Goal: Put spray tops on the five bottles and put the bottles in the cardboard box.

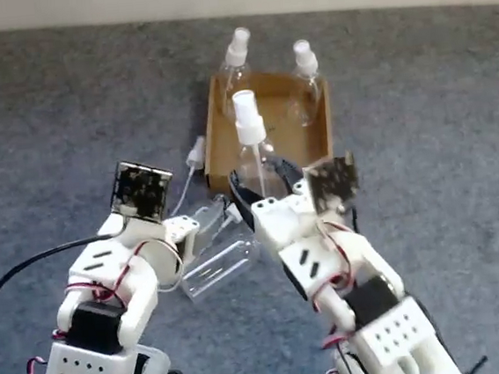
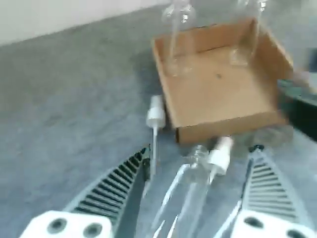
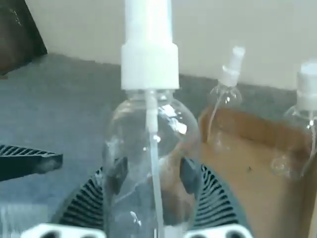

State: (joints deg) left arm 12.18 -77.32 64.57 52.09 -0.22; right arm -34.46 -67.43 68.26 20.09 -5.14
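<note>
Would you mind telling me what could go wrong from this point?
1. The right claw holds a capped bottle upright by the cardboard box's near wall; lowering it could clip that wall or knock the two bottles standing inside.
2. The left claw is open around an uncapped bottle lying on its side; closing might roll it away or push off the spray top beside its neck.

Brown cardboard box point(image 1: 214, 137) on grey carpeted counter point(image 1: 65, 107), holding one upright clear plastic white-topped spray bottle point(image 1: 236, 64) and a second bottle point(image 1: 307, 75). Third bottle point(image 1: 252, 147) clasped upright in right gripper point(image 1: 265, 181) fingers. Fourth bottle point(image 1: 226, 262) lying flat by left gripper point(image 1: 211, 228).
</note>
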